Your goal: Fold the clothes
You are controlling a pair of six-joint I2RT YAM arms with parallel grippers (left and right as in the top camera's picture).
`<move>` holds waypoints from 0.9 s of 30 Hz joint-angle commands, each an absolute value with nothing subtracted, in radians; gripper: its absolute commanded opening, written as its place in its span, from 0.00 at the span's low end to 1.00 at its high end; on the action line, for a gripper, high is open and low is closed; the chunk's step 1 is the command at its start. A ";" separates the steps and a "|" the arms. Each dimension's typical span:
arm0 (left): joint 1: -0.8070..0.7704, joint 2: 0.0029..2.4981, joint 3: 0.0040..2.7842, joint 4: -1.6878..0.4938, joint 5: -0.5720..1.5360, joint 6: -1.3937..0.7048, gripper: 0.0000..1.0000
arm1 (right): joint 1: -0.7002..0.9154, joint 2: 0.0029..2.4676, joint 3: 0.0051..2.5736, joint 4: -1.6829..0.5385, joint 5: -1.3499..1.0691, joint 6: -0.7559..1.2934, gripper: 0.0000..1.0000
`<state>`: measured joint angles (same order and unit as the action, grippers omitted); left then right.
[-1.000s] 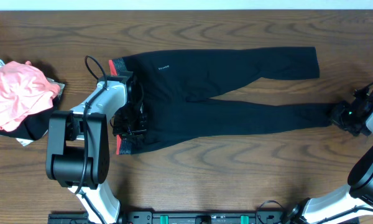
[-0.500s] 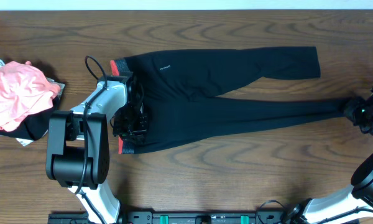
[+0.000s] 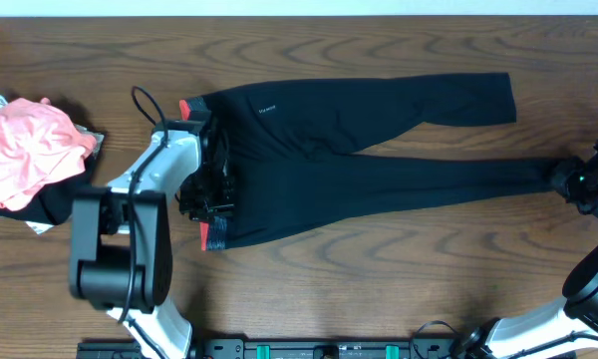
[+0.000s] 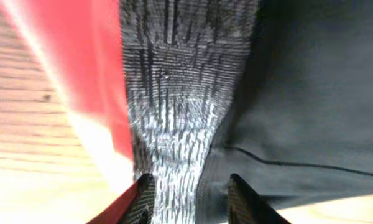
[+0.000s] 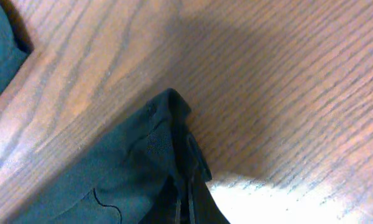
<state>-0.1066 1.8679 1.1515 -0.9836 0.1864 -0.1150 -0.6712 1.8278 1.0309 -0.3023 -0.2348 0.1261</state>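
Note:
The clothes (image 3: 359, 150), black leggings, lie across the table with the grey, coral-edged waistband (image 3: 211, 237) at the left and both legs pointing right. My left gripper (image 3: 207, 194) stands over the waistband. In the left wrist view its fingers (image 4: 143, 196) are a little apart, with the gathered grey waistband (image 4: 174, 124) between them. At the far right my right gripper (image 3: 570, 179) is shut on the cuff of the nearer leg (image 5: 130, 168), which is stretched straight. The farther leg (image 3: 458, 98) lies free.
A crumpled pink garment (image 3: 25, 150) lies on a dark item at the table's left edge. The arm bases stand along the near edge. Bare wood (image 3: 379, 269) shows in front of the leggings.
My right gripper has pulled the nearer leg's cuff to the right and drawn that leg straight. The waistband has slid slightly right under my left gripper.

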 commanded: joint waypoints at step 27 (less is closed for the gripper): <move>-0.066 1.780 0.923 -0.870 0.191 -0.267 0.70 | -0.680 1.833 1.051 -0.356 -0.225 0.133 0.01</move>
<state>-0.0658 1.7679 0.9653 -0.9035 0.1032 -0.3031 -0.6712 1.8278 1.0313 -0.3546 -0.2306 0.1257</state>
